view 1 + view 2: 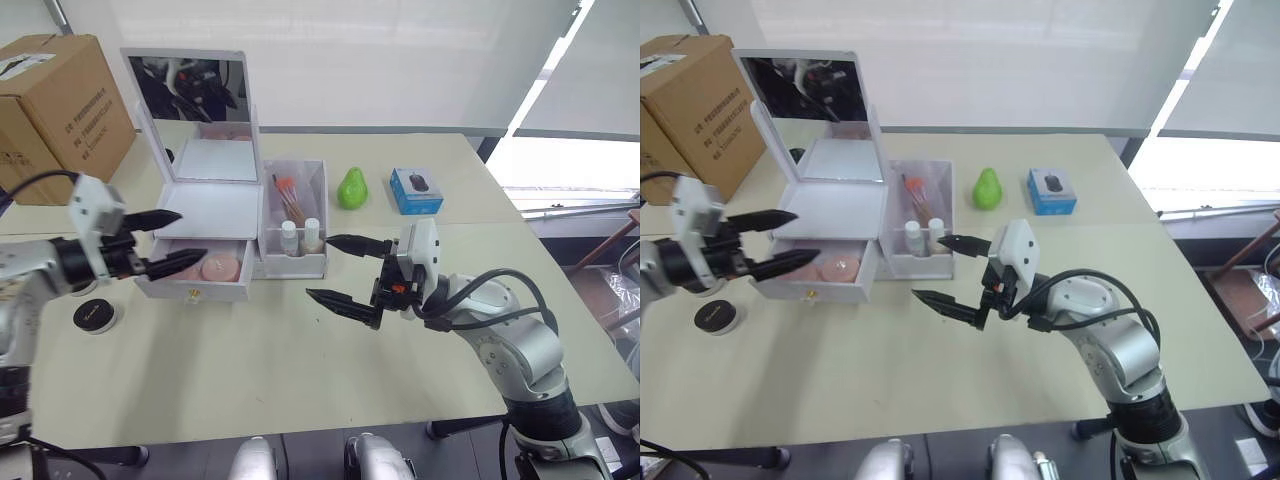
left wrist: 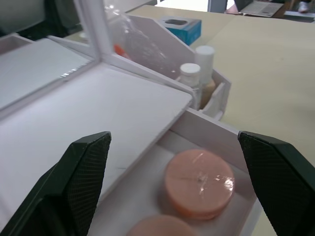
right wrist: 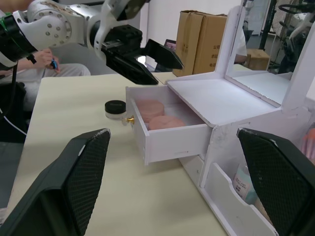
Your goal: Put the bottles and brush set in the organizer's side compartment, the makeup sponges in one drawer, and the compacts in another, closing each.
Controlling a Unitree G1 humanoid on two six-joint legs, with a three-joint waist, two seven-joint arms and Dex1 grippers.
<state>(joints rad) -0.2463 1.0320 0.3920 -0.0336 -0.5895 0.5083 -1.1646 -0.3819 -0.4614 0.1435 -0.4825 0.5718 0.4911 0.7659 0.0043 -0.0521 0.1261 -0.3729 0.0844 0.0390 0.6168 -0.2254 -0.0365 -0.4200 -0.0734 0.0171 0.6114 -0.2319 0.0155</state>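
left gripper (image 1: 176, 240) hung released over the open drawer (image 1: 196, 279) holding two sponges (image 1: 220, 267); right gripper (image 1: 345, 270) was released too. next, i judged, the drawer needed closing.

Lower drawers: the pulled-out drawer (image 3: 167, 132) hides most of the organizer (image 1: 215, 205) front beneath it; whether more drawers sit there cannot be told.
Second sponge (image 2: 157, 227): cut off by the left wrist view's edge, only its rim shows.
Brush set (image 1: 290, 200): bristles and count too small to tell, perhaps three handles.
Bottles (image 1: 301, 237): lower halves hidden behind the side compartment (image 1: 293, 264) wall.
Cardboard box (image 1: 55, 110): cut off at the picture's edge.
Black compact (image 1: 95, 316): lid marking too small to read.
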